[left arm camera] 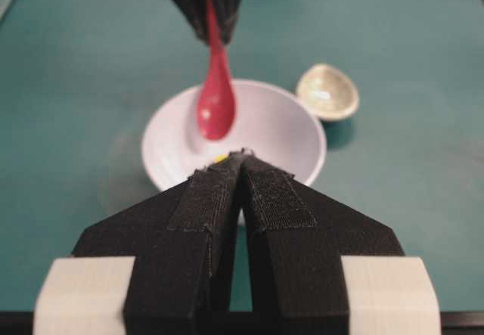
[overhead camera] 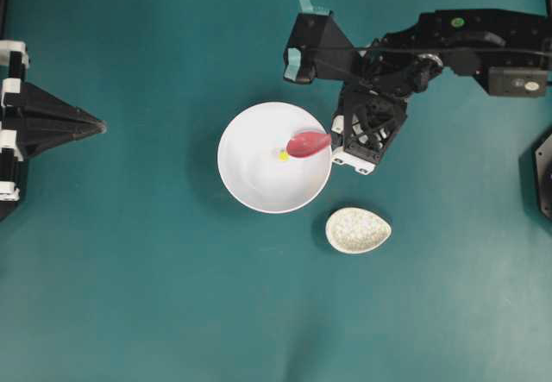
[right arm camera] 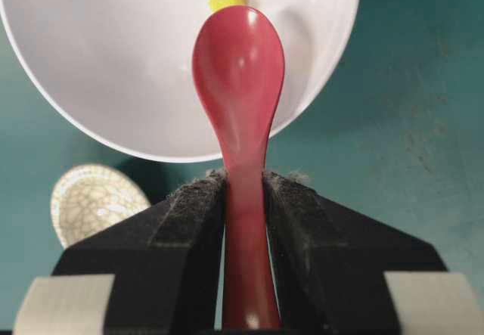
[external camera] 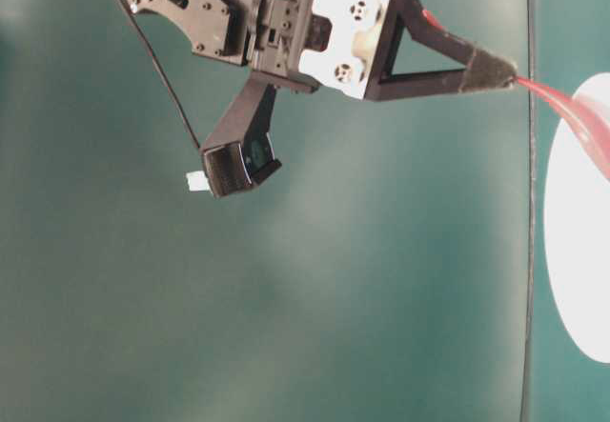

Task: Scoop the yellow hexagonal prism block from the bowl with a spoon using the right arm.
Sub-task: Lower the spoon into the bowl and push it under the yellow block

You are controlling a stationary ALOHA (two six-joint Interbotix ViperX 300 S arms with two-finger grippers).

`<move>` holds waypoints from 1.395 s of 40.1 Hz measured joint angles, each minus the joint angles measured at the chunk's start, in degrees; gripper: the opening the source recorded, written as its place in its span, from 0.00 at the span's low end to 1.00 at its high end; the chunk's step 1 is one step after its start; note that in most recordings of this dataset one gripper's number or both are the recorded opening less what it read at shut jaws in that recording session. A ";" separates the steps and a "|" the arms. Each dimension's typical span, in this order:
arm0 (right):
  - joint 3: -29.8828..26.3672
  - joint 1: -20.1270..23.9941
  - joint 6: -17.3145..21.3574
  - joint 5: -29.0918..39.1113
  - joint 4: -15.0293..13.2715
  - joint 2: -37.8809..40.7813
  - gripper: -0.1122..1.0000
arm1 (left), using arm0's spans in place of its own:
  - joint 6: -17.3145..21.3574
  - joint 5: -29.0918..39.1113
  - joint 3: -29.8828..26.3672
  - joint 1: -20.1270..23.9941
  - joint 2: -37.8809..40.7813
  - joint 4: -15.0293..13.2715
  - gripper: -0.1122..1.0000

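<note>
Mid-frame in the overhead view, the yellow block (overhead camera: 283,155) sits just left of the spoon (overhead camera: 308,144) tip, right tool (overhead camera: 338,143) clamped on its handle.

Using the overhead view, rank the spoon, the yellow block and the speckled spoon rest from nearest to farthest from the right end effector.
1. The spoon: gripped by the right end effector, its scoop reaching over the bowl.
2. The yellow block: inside the bowl, just beyond the scoop's tip.
3. The speckled spoon rest: on the table below the end effector, outside the bowl.
</note>
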 measured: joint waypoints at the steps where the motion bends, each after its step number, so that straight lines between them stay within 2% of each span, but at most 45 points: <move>1: 0.00 0.00 0.09 0.09 0.00 0.09 0.32 | 0.00 0.00 -0.09 0.00 0.00 0.00 0.10; 13: -0.09 0.62 0.44 1.23 0.00 0.18 0.31 | 0.00 0.70 -0.09 0.00 0.00 0.09 0.10; 24: -0.09 0.79 2.29 1.32 0.00 0.18 0.31 | 0.00 0.70 -0.09 0.00 0.00 0.09 0.10; 56: -3.25 1.85 2.99 3.60 0.00 4.57 0.31 | -0.09 0.70 -0.09 0.00 -0.09 0.00 0.10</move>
